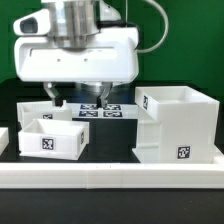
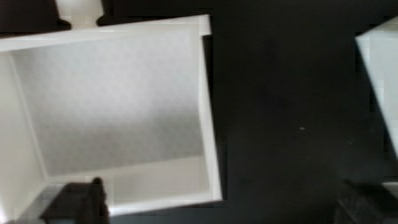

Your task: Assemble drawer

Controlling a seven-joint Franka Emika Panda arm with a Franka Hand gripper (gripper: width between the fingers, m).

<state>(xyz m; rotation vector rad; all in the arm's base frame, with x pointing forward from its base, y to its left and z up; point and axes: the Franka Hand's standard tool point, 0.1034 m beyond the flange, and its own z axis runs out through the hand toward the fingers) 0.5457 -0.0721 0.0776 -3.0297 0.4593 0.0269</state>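
The tall white housing stands at the exterior view's right, open on top, with a tag low on its front. It shows as a blurred white edge in the wrist view. A small open-top tray with a tag sits front left, and a second white tray is partly hidden behind it. My gripper hangs open and empty above the trays. In the wrist view a tray lies below my gripper. One fingertip is over the tray and the other is over bare table, so the tray's side wall lies between them.
The marker board lies flat on the black table behind the gripper. A long white rail edges the table's front. A black strip of table separates the tray from the housing.
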